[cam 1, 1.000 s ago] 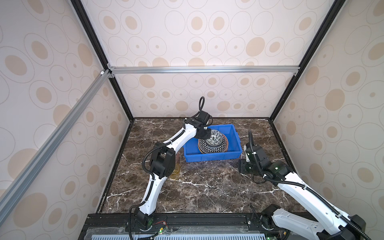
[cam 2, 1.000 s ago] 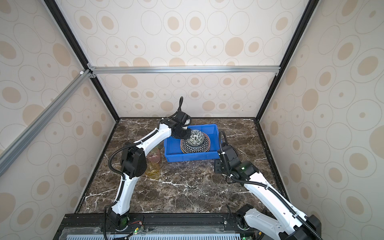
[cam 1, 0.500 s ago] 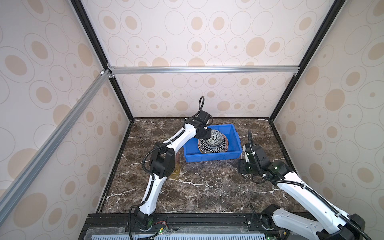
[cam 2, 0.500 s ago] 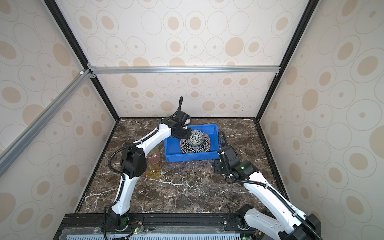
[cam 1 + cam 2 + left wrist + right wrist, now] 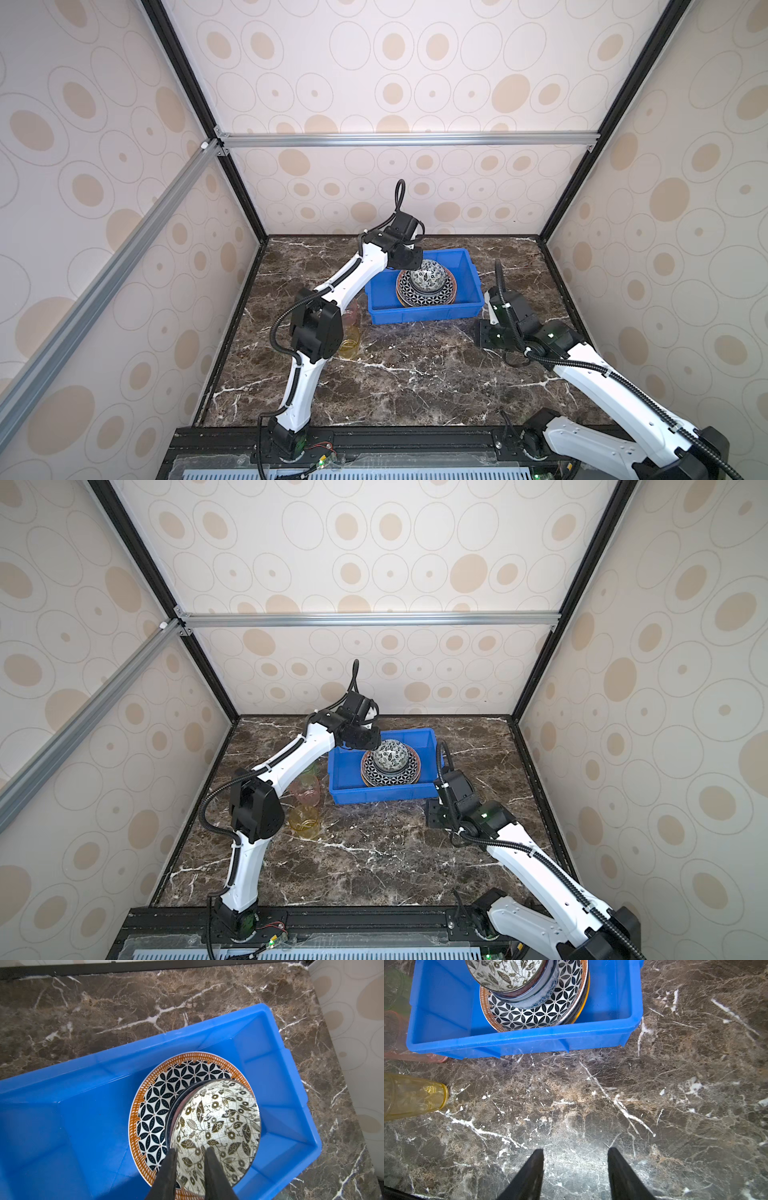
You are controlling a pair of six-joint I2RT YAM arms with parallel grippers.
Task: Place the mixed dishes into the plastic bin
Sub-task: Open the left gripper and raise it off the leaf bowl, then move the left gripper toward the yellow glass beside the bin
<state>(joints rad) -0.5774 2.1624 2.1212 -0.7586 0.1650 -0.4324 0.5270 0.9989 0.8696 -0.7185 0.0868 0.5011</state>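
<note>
The blue plastic bin (image 5: 424, 316) (image 5: 378, 793) stands at the back of the marble table. In it lies a stack of plates, topped by a black-white geometric plate (image 5: 158, 1105) with an orange rim. On the plate sit nested bowls: a leaf-patterned bowl (image 5: 218, 1122) (image 5: 428, 277) inside a blue-floral bowl (image 5: 529, 999). My left gripper (image 5: 191, 1149) is rising above the top bowl, slightly open and empty. My right gripper (image 5: 575, 1149) is open and empty over bare marble in front of the bin.
Left of the bin, partly behind my left arm, stand a yellow cup (image 5: 304, 820) (image 5: 415, 1097), a pink cup (image 5: 306, 789) and a green cup (image 5: 309, 769). Patterned walls and black frame posts enclose the table.
My left gripper's fingers have parted and risen above the top bowl. The bowl rests on the stack. The right arm has barely moved.
</note>
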